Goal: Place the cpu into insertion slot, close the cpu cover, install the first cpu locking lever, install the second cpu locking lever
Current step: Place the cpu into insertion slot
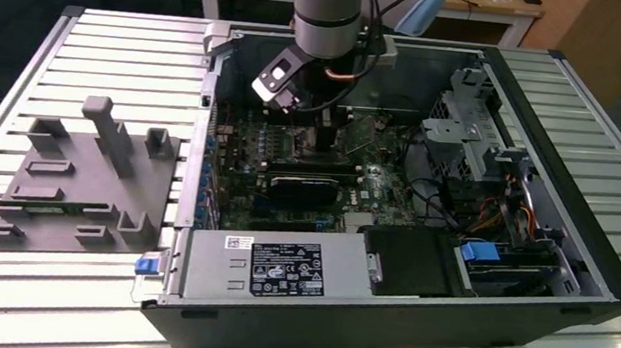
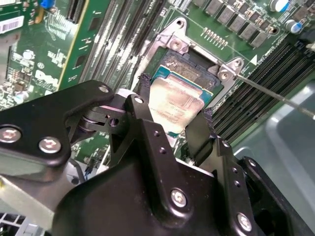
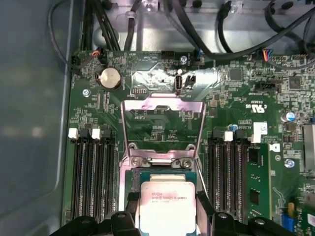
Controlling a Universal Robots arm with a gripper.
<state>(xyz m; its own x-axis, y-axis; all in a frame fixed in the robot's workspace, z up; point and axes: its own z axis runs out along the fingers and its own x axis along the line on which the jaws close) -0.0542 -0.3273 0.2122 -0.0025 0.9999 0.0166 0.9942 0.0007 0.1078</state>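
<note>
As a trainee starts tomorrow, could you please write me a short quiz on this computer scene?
1. True or false: the metal cover stands open.
2. What does the pincer hold? A) the chip B) a cable C) a fan
3. Fill in: the board around the socket is ___.
Key: 1 true; 2 A; 3 green.

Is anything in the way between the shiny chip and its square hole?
Nothing visible. The black gripper holds the silver-tan square cpu at the metal-rimmed square insertion slot, and the silvery frame-shaped cpu cover is swung open.
</note>
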